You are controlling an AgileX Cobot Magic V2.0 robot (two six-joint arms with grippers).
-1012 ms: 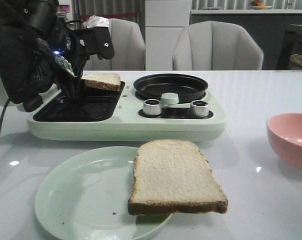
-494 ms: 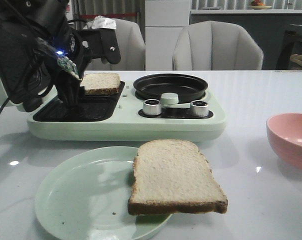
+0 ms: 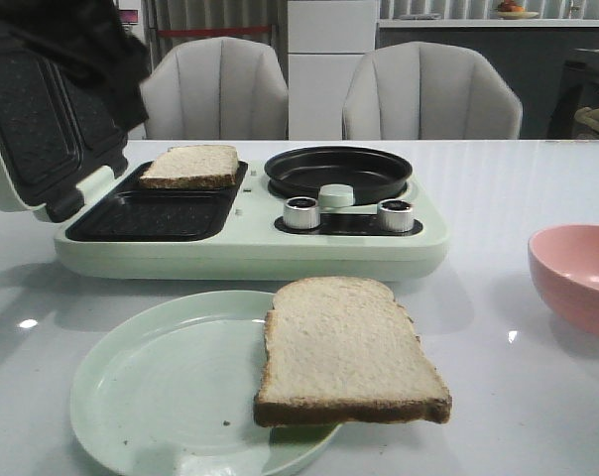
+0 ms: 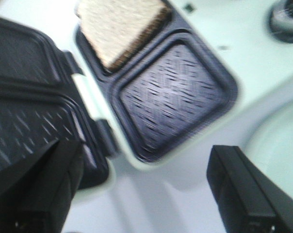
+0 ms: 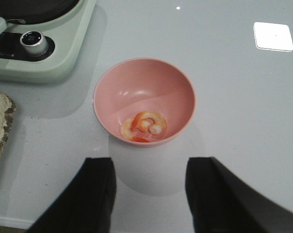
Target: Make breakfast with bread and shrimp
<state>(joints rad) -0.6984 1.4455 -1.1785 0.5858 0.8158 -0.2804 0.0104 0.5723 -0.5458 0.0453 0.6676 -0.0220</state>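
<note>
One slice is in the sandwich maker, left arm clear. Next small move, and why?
Probably lower the right gripper into the pink bowl for the shrimp. One bread slice already lies in the rear well of the open sandwich maker. The right jaws stand open just short of the bowl, and the shrimp lies free in it.

One pale bread slice (image 3: 191, 166) lies flat in the sandwich maker's (image 3: 250, 248) far well, another (image 3: 345, 350) overhangs the plate (image 3: 161, 387), shrimp (image 5: 144, 125) in bowl (image 5: 144, 94).

The left end effector (image 4: 141, 189) has released the bread (image 3: 190, 166) and lifted away.
</note>
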